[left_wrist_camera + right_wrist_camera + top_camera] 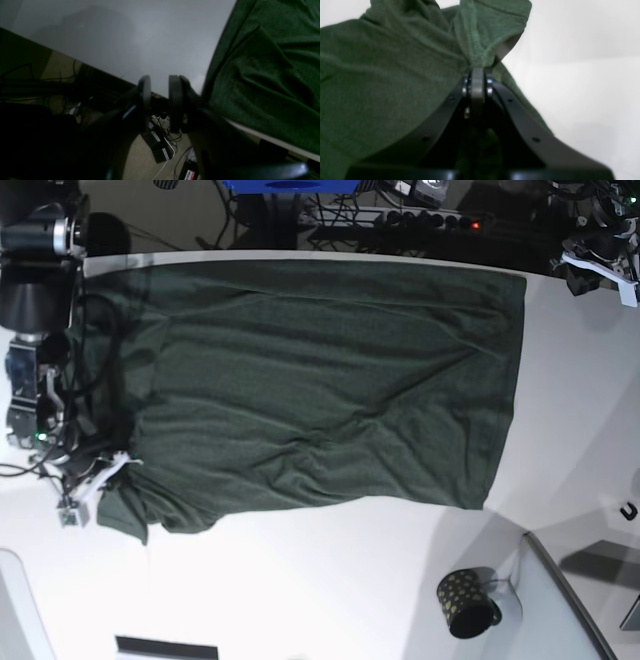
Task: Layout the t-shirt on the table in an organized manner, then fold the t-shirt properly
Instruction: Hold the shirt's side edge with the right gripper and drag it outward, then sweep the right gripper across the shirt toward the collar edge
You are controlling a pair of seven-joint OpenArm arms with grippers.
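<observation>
The dark green t-shirt (320,380) lies spread across the white table (300,600), wrinkled through its middle. Its hem end is toward the right and its sleeves are toward the left. My right gripper (477,71) is shut on a bunched fold of the t-shirt (382,75) next to a sleeve hem, at the shirt's lower left corner in the base view (112,472). My left gripper (160,80) hangs over the table (125,37) edge beside the t-shirt (262,75). Its fingers (145,90) stand slightly apart with nothing between them.
A small dark gold-dotted mug (465,602) stands at the front right beside a grey tray-like panel (565,600). Cables and a power strip (158,145) lie on the floor below the table edge. More cables and gear sit behind the table's far edge (400,215).
</observation>
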